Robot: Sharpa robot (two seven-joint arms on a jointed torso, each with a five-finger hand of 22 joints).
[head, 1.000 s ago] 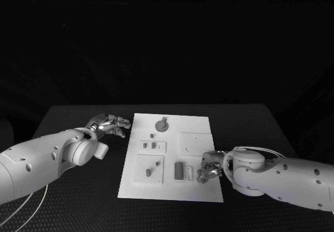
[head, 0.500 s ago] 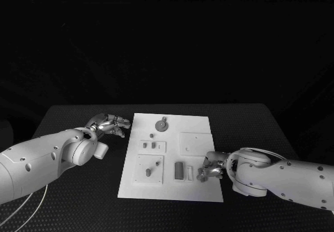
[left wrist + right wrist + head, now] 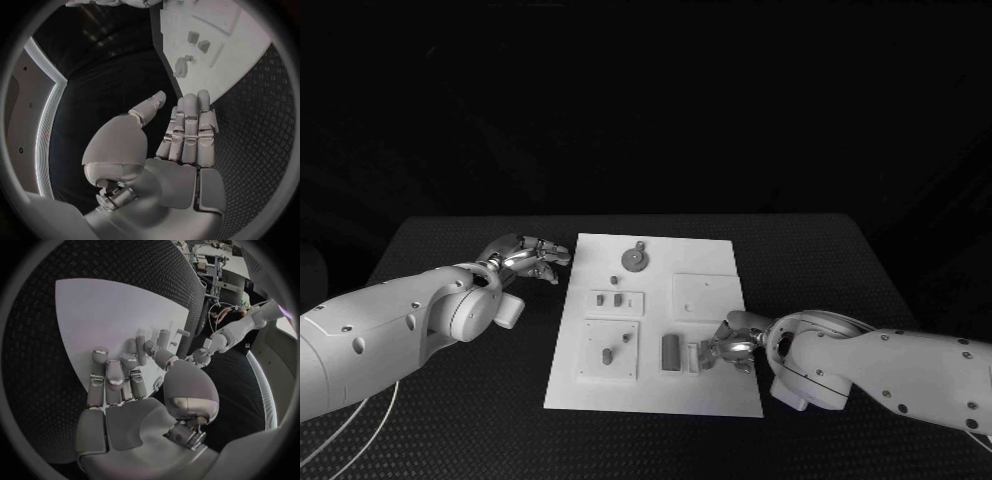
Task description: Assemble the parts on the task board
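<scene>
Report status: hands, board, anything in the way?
Left hand open beside task board. Right hand over board's right edge, fingers by upright part; grasp unclear. Nothing obstructing.

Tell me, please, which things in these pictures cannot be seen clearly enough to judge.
- Head view: whether the right hand touches the upright part on the task board; too small.
- Right wrist view: what lies under the right hand's fingers; they cover it.
- Left wrist view: the shapes of the far parts are too small.

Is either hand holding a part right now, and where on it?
Unclear. The left hand is beside the task board, holding nothing; the right hand rests over it, but whether it grips a part, and where, can't be told.
</scene>
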